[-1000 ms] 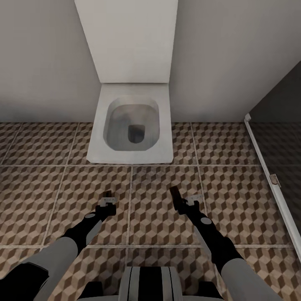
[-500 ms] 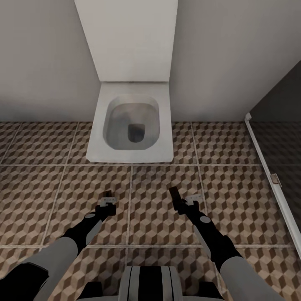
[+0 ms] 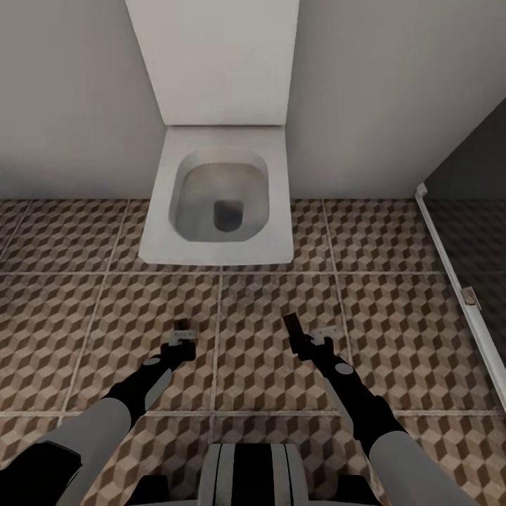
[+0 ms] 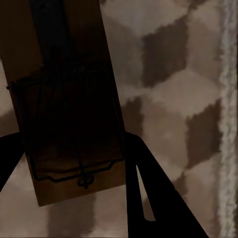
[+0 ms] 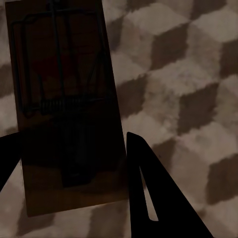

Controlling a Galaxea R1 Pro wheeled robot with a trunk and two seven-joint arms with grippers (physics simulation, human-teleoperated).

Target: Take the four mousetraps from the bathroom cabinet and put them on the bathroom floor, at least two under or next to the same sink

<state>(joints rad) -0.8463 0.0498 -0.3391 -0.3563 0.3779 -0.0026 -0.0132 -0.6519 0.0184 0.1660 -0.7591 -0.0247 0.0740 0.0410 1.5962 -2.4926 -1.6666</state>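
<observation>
Each gripper holds a mousetrap low over the cube-patterned bathroom floor [image 3: 393,316], in front of a white toilet [image 3: 218,204]. My left gripper [image 3: 183,339] is shut on a tan mousetrap [image 3: 183,325]. In the left wrist view that mousetrap [image 4: 69,74] lies flat between the dark fingers [image 4: 148,198], its wire bar visible. My right gripper [image 3: 301,339] is shut on a second mousetrap [image 3: 291,324]. In the right wrist view this mousetrap [image 5: 64,89] sits between the fingers [image 5: 148,198] over the tiles. The cabinet and the sink are out of view.
The toilet's raised lid [image 3: 214,63] leans on the pale wall [image 3: 70,105]. A dark glass shower partition with a white bottom rail [image 3: 457,281] runs along the right. Open tiles lie left and right of the toilet.
The whole picture has shifted a little: the toilet sits slightly higher and larger, so the camera has moved. Both arms keep the same pose, each still holding its mousetrap.
</observation>
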